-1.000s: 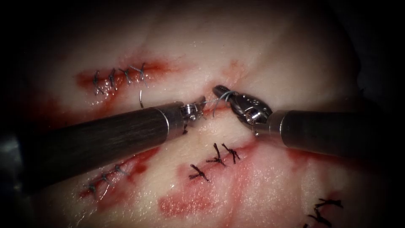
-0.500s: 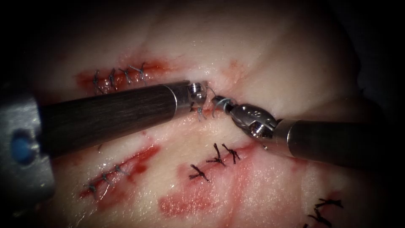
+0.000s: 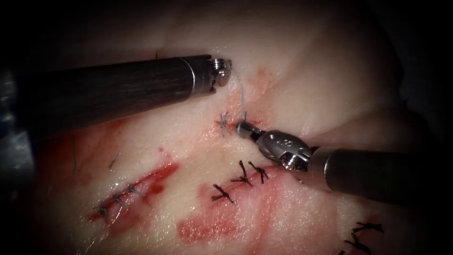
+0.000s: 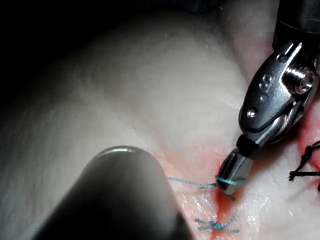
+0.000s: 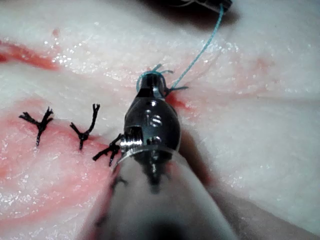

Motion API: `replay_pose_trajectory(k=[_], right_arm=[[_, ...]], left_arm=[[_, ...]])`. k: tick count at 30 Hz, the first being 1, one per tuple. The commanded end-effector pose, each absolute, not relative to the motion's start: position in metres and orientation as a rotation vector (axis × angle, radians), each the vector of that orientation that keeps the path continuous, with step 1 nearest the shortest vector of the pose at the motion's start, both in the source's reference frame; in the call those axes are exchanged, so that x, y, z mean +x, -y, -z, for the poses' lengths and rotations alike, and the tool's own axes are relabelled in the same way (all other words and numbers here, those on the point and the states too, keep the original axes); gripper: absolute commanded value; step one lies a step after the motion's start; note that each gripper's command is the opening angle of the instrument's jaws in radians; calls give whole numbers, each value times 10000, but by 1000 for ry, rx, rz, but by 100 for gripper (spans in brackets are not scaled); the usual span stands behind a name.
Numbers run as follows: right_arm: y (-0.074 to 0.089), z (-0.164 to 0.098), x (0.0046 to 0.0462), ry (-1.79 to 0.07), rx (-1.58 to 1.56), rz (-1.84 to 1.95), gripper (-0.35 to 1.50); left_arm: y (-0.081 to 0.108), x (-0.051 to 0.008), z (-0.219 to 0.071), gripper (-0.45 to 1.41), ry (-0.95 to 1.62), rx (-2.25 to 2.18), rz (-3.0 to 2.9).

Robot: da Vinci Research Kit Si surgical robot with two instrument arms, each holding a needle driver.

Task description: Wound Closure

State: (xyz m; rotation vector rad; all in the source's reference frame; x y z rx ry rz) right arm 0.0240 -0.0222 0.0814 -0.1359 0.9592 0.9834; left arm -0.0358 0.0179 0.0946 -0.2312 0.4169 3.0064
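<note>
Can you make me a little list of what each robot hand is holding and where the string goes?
left hand: holds the thread's upper end
right hand: thread looped around its shut tip
thread: slack between both hands
finished knot: on the tissue, left of the right hand's tip
dark stitches: below the hands
red fluid: patches on the tissue

Right pincer wrapped in blue thread at the cut

The right pincer (image 5: pixel 150 85) has its jaws closed, blue thread (image 5: pixel 200 50) looped around the tip and running in a slack curve toward 1 o'clock. Black stitches (image 5: pixel 82 131) lie at 9 o'clock on the tissue (image 5: pixel 260 130), amid red fluid (image 5: pixel 30 55).
</note>
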Motion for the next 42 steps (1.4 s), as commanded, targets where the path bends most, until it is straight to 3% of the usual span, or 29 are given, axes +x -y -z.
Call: replay_pose_trajectory(k=[1,26,42], right_arm=[[224,-817,252,-969,-132,-977,-35],[273,-803,279,-953,-34,-882,-35],[323,-816,280,-794,111,-819,-35]], left_arm=[[-187,-365,-949,-45,-421,-229,-3012],[-289,-387,-970,-45,-648,-237,-2963],[-329,-420,-988,-45,-768,-301,-2935]])
